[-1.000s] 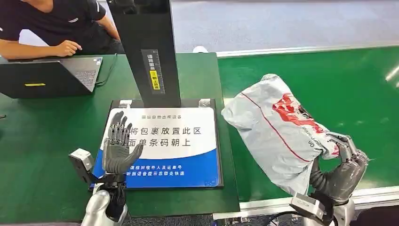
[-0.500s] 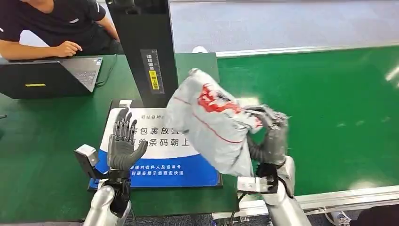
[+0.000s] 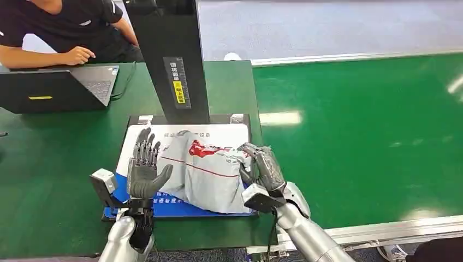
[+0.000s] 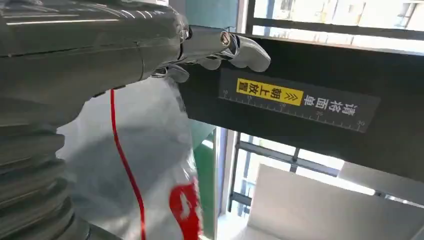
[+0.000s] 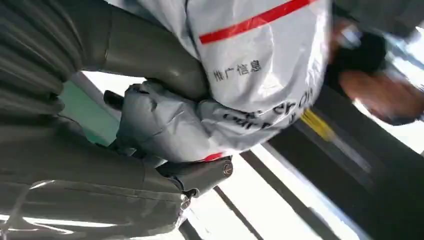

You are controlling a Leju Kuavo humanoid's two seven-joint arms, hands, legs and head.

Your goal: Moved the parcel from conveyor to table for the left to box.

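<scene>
The parcel (image 3: pixel 205 170) is a soft grey mailer bag with red print and a red line. It is held over the white and blue placement mat (image 3: pixel 143 137) on the green table. My right hand (image 3: pixel 263 164) grips the bag's right end; the right wrist view shows bunched plastic (image 5: pixel 200 125) caught between thumb and fingers. My left hand (image 3: pixel 144 166) stands upright and open at the bag's left edge, fingers spread. In the left wrist view the bag (image 4: pixel 145 165) sits alongside the hand.
A black scanner post (image 3: pixel 172 60) rises behind the mat. A laptop (image 3: pixel 57 87) sits at the far left with a person (image 3: pixel 65 27) leaning at it. The green conveyor (image 3: pixel 371 131) runs to the right, its near rail (image 3: pixel 382 229) at the front.
My right hand has carried the parcel leftwards off the conveyor and is bringing it down over the mat. The left hand has stayed nearly in place, still open.
</scene>
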